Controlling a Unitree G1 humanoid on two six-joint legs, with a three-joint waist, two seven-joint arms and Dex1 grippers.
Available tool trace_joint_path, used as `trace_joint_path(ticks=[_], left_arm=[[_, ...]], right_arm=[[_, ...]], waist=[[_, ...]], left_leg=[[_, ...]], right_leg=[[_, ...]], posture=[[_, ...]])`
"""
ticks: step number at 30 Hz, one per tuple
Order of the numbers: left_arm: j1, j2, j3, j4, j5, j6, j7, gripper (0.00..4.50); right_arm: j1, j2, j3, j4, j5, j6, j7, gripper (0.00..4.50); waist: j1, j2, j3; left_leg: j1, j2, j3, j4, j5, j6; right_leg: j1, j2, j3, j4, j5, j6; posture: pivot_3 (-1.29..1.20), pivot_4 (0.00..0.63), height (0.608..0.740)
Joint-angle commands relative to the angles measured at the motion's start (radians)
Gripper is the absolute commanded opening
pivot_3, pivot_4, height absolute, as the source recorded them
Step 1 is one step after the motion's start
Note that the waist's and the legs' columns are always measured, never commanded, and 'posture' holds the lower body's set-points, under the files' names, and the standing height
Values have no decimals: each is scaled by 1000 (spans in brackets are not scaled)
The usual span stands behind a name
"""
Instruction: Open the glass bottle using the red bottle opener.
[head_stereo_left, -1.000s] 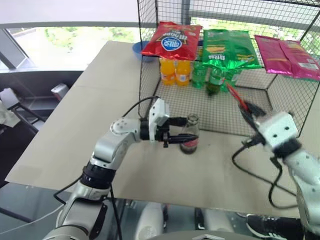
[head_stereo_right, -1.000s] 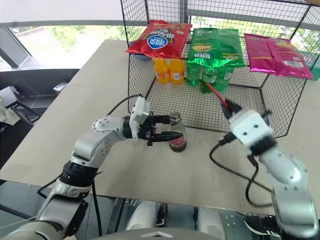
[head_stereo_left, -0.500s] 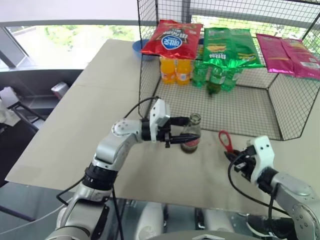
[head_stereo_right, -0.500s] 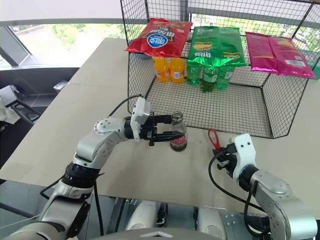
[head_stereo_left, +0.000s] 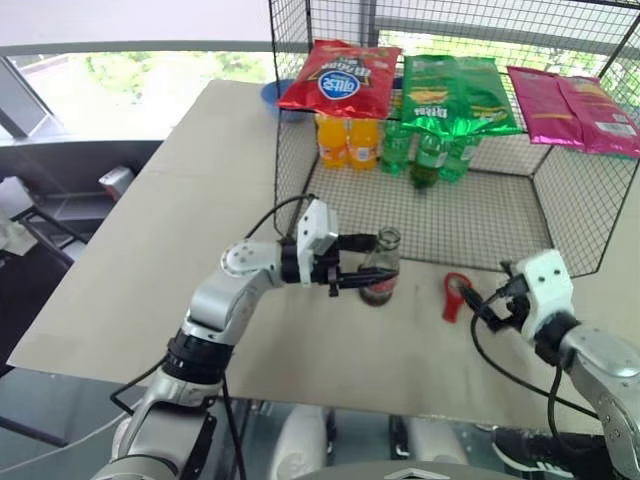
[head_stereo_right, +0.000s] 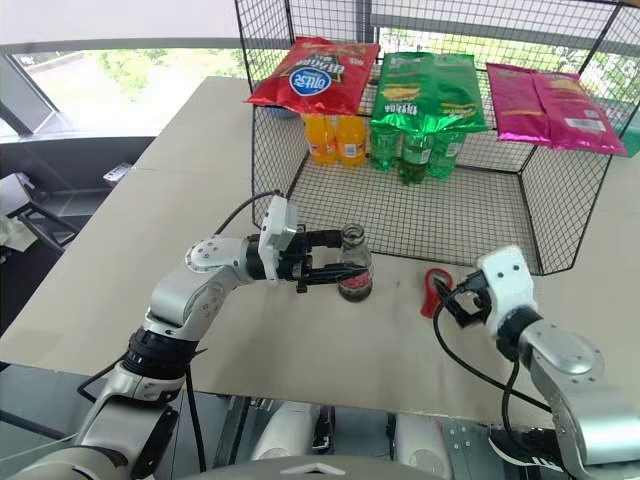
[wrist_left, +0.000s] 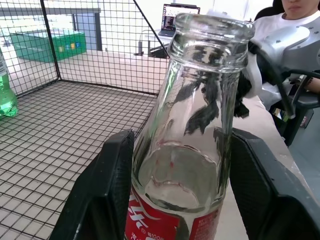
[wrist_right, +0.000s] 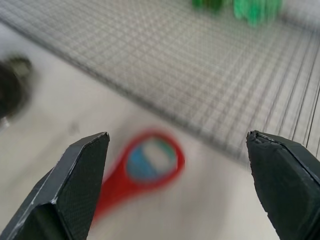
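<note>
The glass bottle (head_stereo_left: 380, 270) stands upright on the beige table (head_stereo_left: 200, 200), just in front of the wire cage. Its red label is low on the body and its mouth (wrist_left: 212, 30) has no cap. My left gripper (head_stereo_left: 366, 262) reaches in level from the left and is shut on the bottle, with one black finger (wrist_left: 107, 190) on each side of its body. The red bottle opener (head_stereo_left: 455, 294) lies flat on the table to the right of the bottle. My right gripper (head_stereo_left: 482, 302) is open just right of the opener, which lies ahead of its fingers (wrist_right: 75, 185), loop end (wrist_right: 152, 159) farther away.
The wire cage (head_stereo_left: 560, 200) has red (head_stereo_left: 340, 78), green (head_stereo_left: 455, 95) and pink (head_stereo_left: 575, 105) chip bags on top. Orange (head_stereo_left: 348, 142) and green bottles (head_stereo_left: 430, 155) stand at its back. A seated person (wrist_left: 300, 20) is beyond the table.
My right gripper came down from a raised pose, opened and let go of the red opener, which now lies on the table. The left gripper and bottle stayed put.
</note>
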Motion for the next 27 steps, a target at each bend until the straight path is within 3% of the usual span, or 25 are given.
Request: trace_joint_path(ticks=[1,3,16,18,21,27], left_arm=[[-2,13,40,-23,-3,-13,14,3697],[1,16,52,-40,-26,8,14,4479],[77,114,200,-202,-210,214,72,4479],[149,143,311,-230,-278,300,157,4479],[308,118,418,-254,-211,228,282,4479],[587,81,477,-327,-123,116,368,4479]], right_arm=[[-17,-3,22,1,-12,-86,18,4500],[-30,-4,39,5,-12,-120,29,4500],[-51,-23,20,59,5,-203,68,4500],[6,-39,-35,61,23,-235,102,4500],[127,-59,-101,58,25,-329,161,4500],[368,-51,-221,121,0,-551,245,4500]], waist=[[0,0,0],[0,0,0],[0,0,1],[-1,0,1],[-2,0,1],[4,0,1]], left_leg=[[0,0,0,0,0,0],[-1,0,1,0,0,0],[-1,0,1,0,0,0],[-1,0,1,0,0,0],[0,0,1,-2,0,0],[0,-1,2,-2,-1,-1]], right_leg=[[0,0,0,0,0,0],[0,0,1,0,0,-1],[0,-1,1,-1,1,-2],[0,-1,1,-1,1,-2],[0,-2,1,-1,0,0],[1,-6,0,-2,0,0]], posture=[[0,150,740],[0,150,740],[0,150,740],[0,150,740],[0,150,740],[0,150,740]])
